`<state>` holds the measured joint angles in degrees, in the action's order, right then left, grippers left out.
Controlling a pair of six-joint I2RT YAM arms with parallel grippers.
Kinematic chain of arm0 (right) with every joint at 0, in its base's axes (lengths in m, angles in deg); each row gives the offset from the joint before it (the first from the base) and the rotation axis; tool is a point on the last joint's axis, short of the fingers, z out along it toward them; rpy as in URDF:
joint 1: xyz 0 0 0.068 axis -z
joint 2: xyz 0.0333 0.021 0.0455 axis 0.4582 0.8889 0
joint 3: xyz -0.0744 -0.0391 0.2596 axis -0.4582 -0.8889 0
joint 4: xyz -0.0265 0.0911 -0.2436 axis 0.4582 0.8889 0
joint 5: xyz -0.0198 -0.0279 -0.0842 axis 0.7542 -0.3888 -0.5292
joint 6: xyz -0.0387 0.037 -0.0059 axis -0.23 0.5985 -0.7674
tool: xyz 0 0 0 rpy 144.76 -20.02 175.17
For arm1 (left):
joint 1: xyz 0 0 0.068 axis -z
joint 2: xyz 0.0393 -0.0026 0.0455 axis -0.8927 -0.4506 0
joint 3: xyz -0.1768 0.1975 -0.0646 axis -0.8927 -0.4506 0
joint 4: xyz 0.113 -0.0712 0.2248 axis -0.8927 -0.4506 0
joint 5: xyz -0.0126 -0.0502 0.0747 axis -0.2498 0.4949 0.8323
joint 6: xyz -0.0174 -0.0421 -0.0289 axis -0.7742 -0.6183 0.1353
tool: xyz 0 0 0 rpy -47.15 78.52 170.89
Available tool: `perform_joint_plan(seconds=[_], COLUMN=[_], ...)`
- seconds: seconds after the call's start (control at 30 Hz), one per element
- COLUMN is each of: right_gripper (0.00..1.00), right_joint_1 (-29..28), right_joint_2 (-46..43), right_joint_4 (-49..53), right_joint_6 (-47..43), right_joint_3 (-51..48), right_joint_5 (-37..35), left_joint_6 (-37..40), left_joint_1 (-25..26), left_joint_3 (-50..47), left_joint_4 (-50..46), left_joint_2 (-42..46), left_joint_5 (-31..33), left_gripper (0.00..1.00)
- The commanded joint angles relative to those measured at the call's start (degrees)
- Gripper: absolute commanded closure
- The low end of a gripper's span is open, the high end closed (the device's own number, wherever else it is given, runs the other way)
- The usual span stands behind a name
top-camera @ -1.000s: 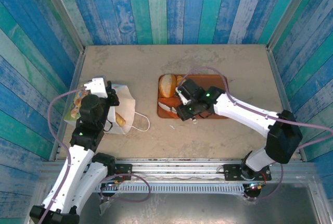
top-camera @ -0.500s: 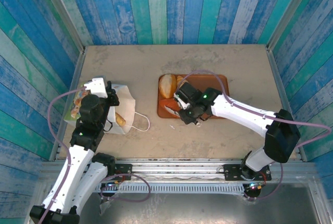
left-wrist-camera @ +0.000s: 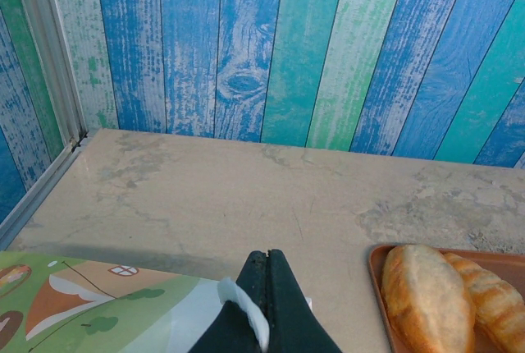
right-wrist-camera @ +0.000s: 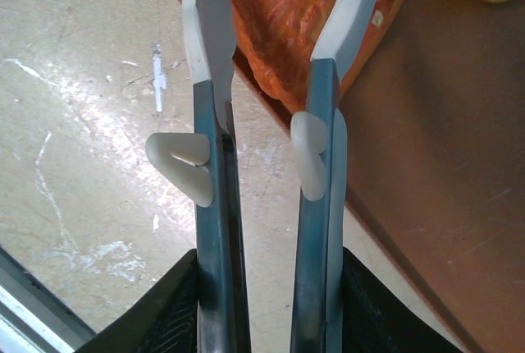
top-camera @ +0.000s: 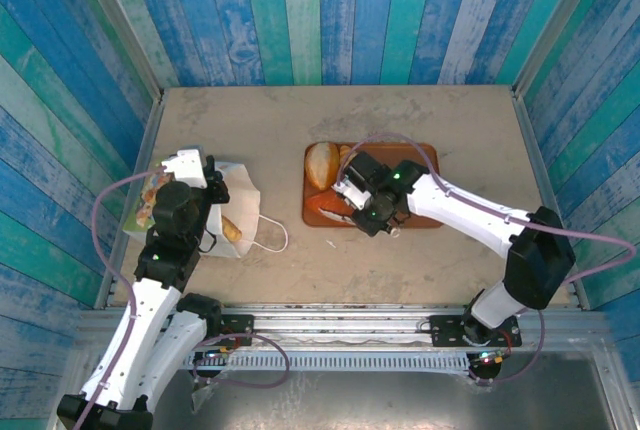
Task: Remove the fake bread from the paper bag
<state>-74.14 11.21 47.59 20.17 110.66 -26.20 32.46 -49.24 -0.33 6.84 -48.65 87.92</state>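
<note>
Top external view: one oblong roll of the fake bread (top-camera: pixel 231 228) lies in the mouth of the paper bag (top-camera: pixel 243 195), long axis roughly near-to-far w/ a slight tilt. The left gripper (top-camera: pixel 207 178) is pressed together on the bag's white rim, a pinch that is clear in the left wrist view. The right gripper (top-camera: pixel 345 208) sits at the tray (top-camera: pixel 415 162) edge, spread, w/ a pair of tongs between its fingers and an orange piece (right-wrist-camera: pixel 279 16) just past the tips. So the roll lies to the right gripper's left, across bare bench (top-camera: pixel 300 260). The right arm is the one with the tongs, prob. the one to reach, and should close across the roll's short axis.
</note>
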Motion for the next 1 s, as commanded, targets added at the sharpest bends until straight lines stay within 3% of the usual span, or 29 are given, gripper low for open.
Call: perform_joint_plan(seconds=[0.0, 0.27, 0.73, 0.97], right_gripper=[0.58, 0.51, 0.48, 0.5], right_joint_1=[1.53, 2.75, 3.11, 3.13], right_joint_2=[1.93, -1.16, -19.84, -24.67], right_joint_4=[1.77, 0.34, -10.94, -20.03], right_joint_6=[-3.93, -3.21, 1.3, 3.85], right_joint_3=[1.61, 1.33, -6.51, -11.08], right_joint_5=[0.87, 0.29, 6.43, 16.06], left_joint_6=[-0.25, -0.15, -0.13, 0.11], left_joint_1=[-0.27, -0.35, -0.71, -0.74], left_joint_3=[0.06, 0.15, 0.24, 0.41], left_joint_4=[0.29, 0.47, 0.6, 0.66], left_joint_2=[0.38, -0.21, -0.76, -0.6], left_joint_5=[0.21, 0.19, -0.19, -0.63], left_gripper=[1.0, 1.0, 1.0, 1.0])
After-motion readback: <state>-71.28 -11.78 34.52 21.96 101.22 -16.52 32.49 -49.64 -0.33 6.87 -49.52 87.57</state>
